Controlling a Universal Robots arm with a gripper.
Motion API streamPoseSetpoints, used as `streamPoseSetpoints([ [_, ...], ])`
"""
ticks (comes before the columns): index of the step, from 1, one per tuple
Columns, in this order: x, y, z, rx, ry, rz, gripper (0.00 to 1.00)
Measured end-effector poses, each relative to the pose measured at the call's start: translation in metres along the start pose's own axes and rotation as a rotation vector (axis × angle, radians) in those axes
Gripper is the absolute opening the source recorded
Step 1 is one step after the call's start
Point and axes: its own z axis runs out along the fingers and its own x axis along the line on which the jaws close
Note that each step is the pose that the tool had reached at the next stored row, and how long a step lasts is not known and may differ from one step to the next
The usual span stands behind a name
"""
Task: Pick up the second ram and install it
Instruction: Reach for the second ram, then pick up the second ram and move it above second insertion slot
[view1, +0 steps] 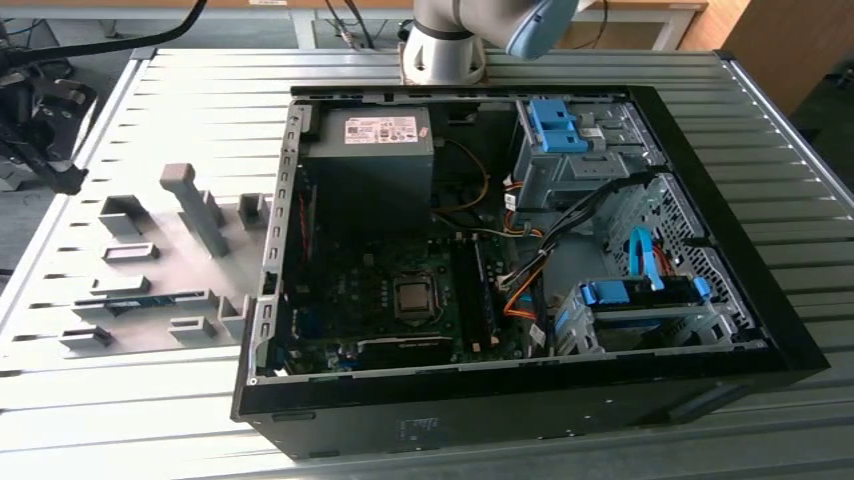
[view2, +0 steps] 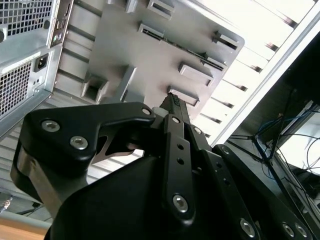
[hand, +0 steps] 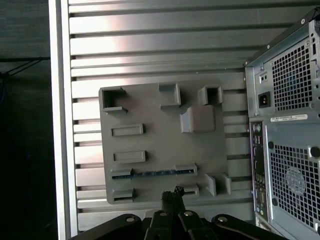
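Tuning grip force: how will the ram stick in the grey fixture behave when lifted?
The ram stands on edge, thin and flat, between fixture blocks: probably stiff and light. That slim profile suggests it would tip over once out of the blocks. It looks like bare board, so likely fragile; a gentle grip seems wise.

The ram (hand: 152, 173) lies edge-on in the fixture (hand: 150, 130), chips hidden.

Slatted table (view1: 134, 420) with computer case (view1: 534, 405), fixture plate (hand: 160, 140)
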Motion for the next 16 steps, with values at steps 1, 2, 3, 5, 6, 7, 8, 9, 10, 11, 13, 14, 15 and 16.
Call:
streamPoseSetpoints([
  [1,0.0015,-0.0006,0.0001,-0.0002,-0.0002,0.0,0.11],
  [2,0.0015,-0.0007,0.0001,-0.0001,-0.0001,0.0,0.11],
  [3,0.0015,-0.0007,0.0001,-0.0002,-0.0002,0.0,0.11],
  [5,0.002,-0.0007,0.0001,-0.0002,-0.0002,0.0,0.11],
  [6,0.0023,-0.0007,0.0001,-0.0002,-0.0002,-0.001,0.11],
  [7,0.0024,-0.0008,0.0001,-0.0002,-0.0001,-0.001,0.11],
  [8,0.0024,-0.0008,0.0001,-0.0002,-0.0001,-0.001,0.11],
  [9,0.0025,-0.0008,0.0001,-0.0002,-0.0001,-0.001,0.11],
  [10,0.0025,-0.0008,0.0001,-0.0002,-0.0002,-0.001,0.11],
  [11,0.0025,-0.0008,0.0001,-0.0002,-0.0002,-0.001,0.11],
  [13,0.0026,-0.0008,0.0001,-0.0002,-0.0001,-0.001,0.11],
  [14,0.0026,-0.0008,0.0001,-0.0002,-0.0002,-0.001,0.11],
  [15,0.0027,-0.0008,0.0001,-0.0002,-0.0001,-0.001,0.11],
  [16,0.0027,-0.0008,0.0001,-0.0002,-0.0001,-0.001,0.11],
])
